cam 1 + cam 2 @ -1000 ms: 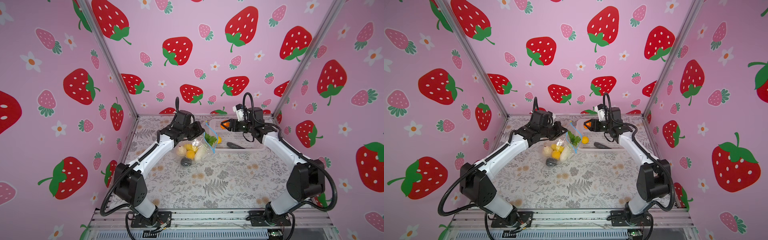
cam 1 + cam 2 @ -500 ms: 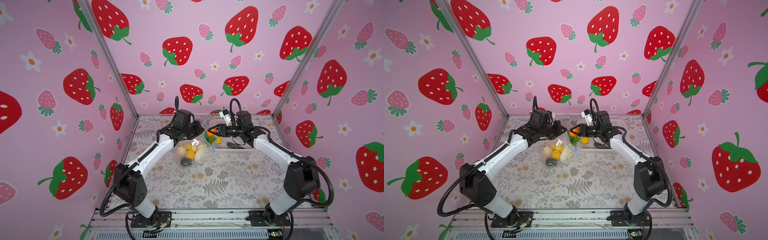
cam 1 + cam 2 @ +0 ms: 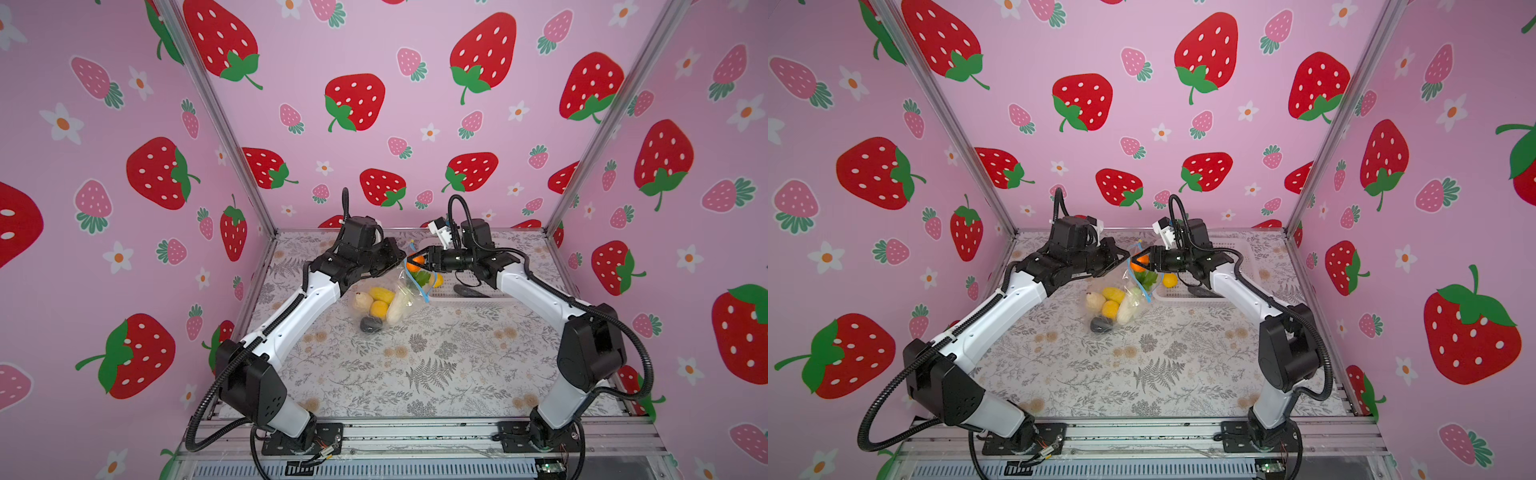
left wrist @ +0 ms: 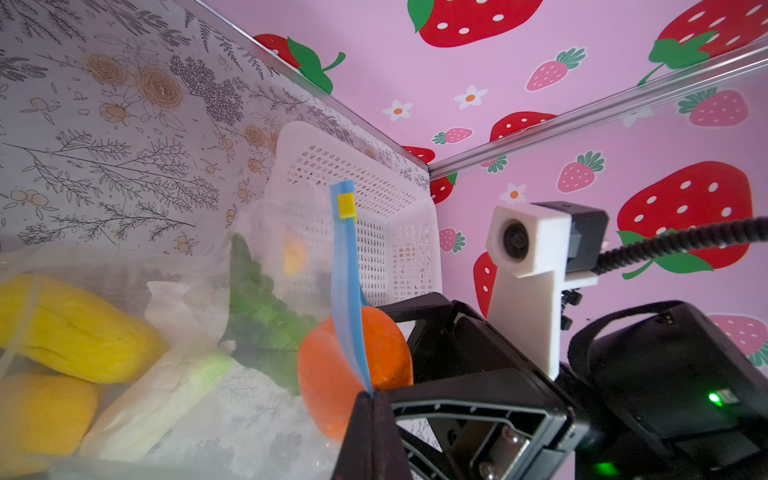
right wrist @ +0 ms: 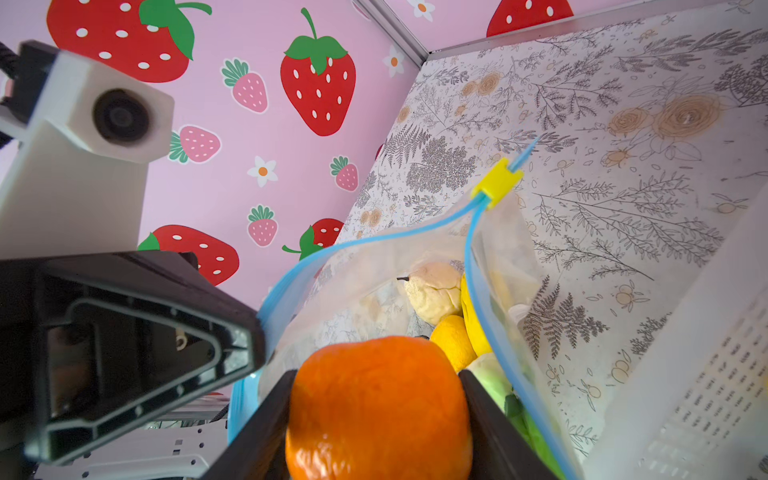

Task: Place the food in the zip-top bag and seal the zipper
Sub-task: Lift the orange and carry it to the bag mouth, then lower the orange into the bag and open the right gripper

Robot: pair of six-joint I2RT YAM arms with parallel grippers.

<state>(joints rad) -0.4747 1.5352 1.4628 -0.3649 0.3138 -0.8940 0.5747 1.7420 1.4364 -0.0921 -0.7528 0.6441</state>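
Right hand (image 5: pixel 376 376): pinching round orange toy fruit (image 5: pixel 378 411) at crinkly clear plastic bag (image 5: pixel 365 282) mouth.
Left hand (image 4: pixel 370 401): pinching light blue zipper strip (image 4: pixel 347 270).
Tip: release deeper inside.

left hand (image 4: pixel 371 409) pinching zipper (image 4: pixel 345 266) | orange fruit (image 4: pixel 322 374) behind it (partly hidden)

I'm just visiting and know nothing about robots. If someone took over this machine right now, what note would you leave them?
Left gripper: jaws shut on the zipper, holding the bag mouth open.
Right gripper: jaws shut on an orange at the mouth, not released.
Bag lies beside the basket, several pieces inside.
Done: most food bagged.
Left: drop the orange in, bag the yellow piece and dark piece from the basket, then seal the zipper.
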